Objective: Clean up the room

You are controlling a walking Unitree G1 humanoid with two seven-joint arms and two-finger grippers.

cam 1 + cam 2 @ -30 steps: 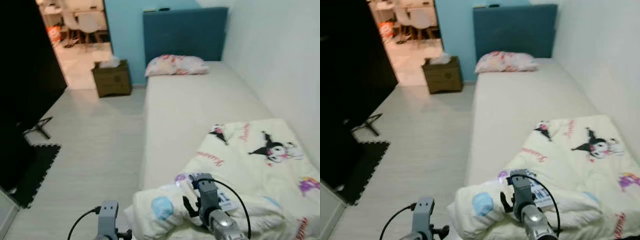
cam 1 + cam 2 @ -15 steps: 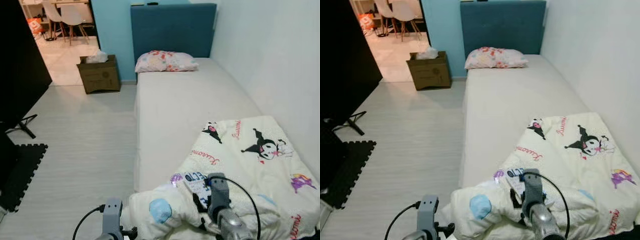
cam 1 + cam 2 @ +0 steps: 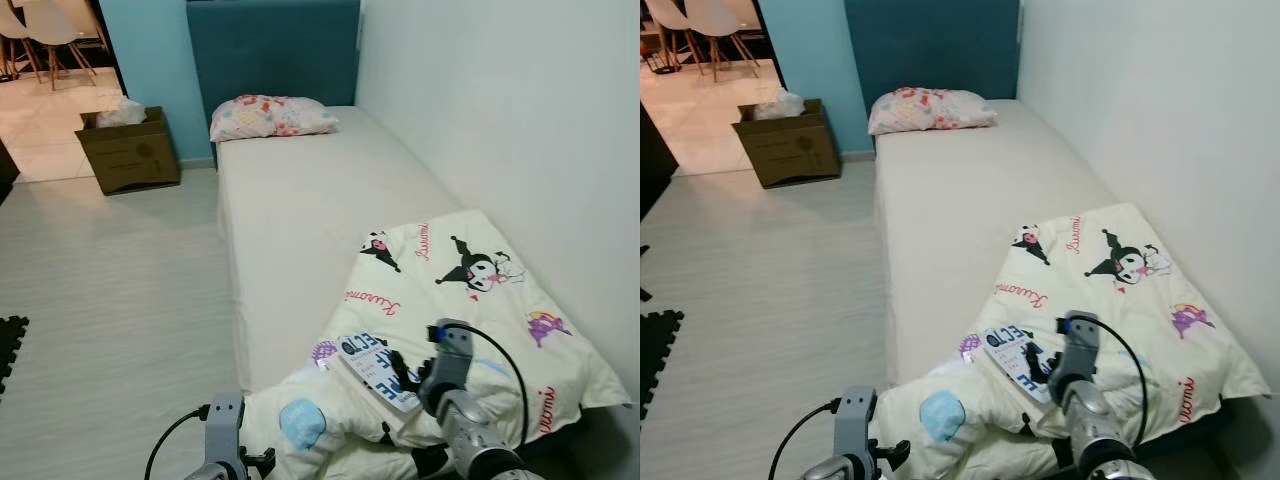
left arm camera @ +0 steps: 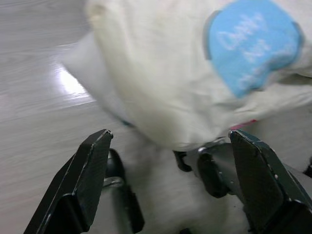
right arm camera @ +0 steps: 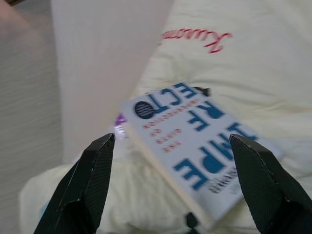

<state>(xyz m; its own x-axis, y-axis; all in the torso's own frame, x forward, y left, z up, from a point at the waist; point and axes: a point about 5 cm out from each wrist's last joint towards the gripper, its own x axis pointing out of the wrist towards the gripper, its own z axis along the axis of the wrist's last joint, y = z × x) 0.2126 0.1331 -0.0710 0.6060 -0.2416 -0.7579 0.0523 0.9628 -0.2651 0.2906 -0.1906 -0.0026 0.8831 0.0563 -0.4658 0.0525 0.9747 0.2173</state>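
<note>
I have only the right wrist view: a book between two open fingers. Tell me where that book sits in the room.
Observer: The book lies on the cream cartoon-print blanket at the near end of the bed.
Operator: Report the left gripper.
Observer: The left gripper is open, low beside the blanket's bunched edge hanging off the bed.
Operator: Say what is at the far end.
Observer: A floral pillow rests against the blue headboard; a cardboard box stands on the floor beside it.
</note>
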